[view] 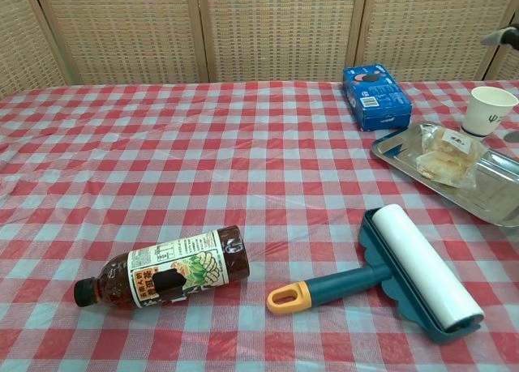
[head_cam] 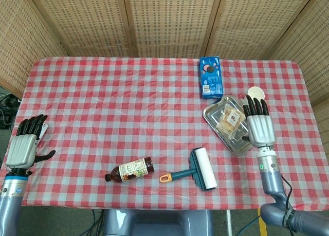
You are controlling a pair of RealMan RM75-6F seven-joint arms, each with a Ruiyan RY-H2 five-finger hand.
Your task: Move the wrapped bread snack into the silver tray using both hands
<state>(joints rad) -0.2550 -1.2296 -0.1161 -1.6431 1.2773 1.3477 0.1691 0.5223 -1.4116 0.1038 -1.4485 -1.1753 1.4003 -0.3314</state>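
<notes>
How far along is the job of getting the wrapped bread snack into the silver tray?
Done: the wrapped bread snack lies inside the silver tray, beside the paper cup.
In hand: nothing. The right robot hand is open over the tray's near end, and the left robot hand is open at the table's far-left edge.
Left: apparently only pulling the arms clear.

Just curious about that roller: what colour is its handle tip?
Orange, on the lint roller, whose handle is otherwise dark teal; clearest in the chest view.
</notes>
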